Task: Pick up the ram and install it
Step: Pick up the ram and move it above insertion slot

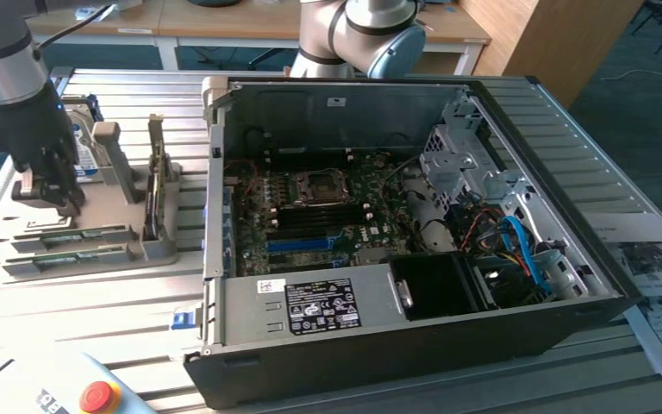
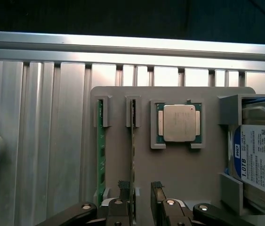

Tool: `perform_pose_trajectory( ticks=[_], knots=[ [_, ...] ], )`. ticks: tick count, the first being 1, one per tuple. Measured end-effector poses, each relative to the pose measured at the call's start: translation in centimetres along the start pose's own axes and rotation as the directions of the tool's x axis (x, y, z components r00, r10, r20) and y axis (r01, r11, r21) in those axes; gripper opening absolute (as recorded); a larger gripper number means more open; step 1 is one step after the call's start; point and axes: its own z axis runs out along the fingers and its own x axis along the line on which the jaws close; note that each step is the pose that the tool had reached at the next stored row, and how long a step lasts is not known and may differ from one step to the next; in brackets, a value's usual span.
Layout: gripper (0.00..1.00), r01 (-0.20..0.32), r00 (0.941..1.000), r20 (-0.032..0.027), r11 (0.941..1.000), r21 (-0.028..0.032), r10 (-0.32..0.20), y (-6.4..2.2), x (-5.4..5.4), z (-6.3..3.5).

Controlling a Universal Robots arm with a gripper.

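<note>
The biggest thing is the gray metal table (image 1: 90, 302) with long grooves. On it lies a big black computer case (image 1: 423, 341), open on top, so I can see the green board and wires inside. At the exterior view's left, beside the case, sits a gray tray (image 1: 153, 252) that holds the small parts.

My gripper (image 1: 51, 197) hangs over that tray. Its two fingers (image 2: 124, 187) are apart, but only part of the way, and I hold nothing.

In the tray, the hard drive (image 2: 259, 160) with the blue and white label is the biggest part. Next come two long thin green sticks, each standing on its edge in its own slot. The ram (image 2: 133, 155) is the stick nearer the middle of the tray, and it runs right between my two fingers. I cannot tell if a finger touches it. The other stick (image 2: 100, 160) is just beside it, near the tray's edge. The square silver chip (image 2: 178, 122) rests flat in its own pocket, between the ram and the hard drive.

A small red button (image 1: 100, 396) sits at the table's near corner.
</note>
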Motion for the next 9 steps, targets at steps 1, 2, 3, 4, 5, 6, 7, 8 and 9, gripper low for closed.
perform_pose_trajectory(
  ticks=[1,2,3,4,5,6,7,8,9],
  knots=[
    [0.31,0.0,1.0,0.0,1.0,0.0,0.0,0.0,0.0,0.1],
    [0.31,0.0,1.0,0.0,1.0,0.0,0.0,-0.01,0.0,0.2],
    [0.31,0.0,1.0,0.0001,1.0,0.0001,0.0,-0.01,0.0,0.29],
    [0.31,0.0,1.0,0.0,1.0,0.0001,0.0,-0.01,0.0,0.37],
    [0.31,0.0,1.0,-0.0001,1.0,-0.0001,0.0,-0.01,0.01,0.42],
    [0.31,0.0,1.0,-0.0001,1.0,-0.0001,0.0,-0.01,0.01,0.42],
    [0.31,0.0,1.0,-0.0001,1.0,-0.0002,0.0,-0.01,0.01,0.42],
    [0.31,0.0,1.0,-0.0001,1.0,-0.0001,0.0,-0.01,0.01,0.42],
    [0.31,0.0,1.0,0.0,1.0,-0.0001,0.0,-0.01,0.0,0.42]
  ],
)
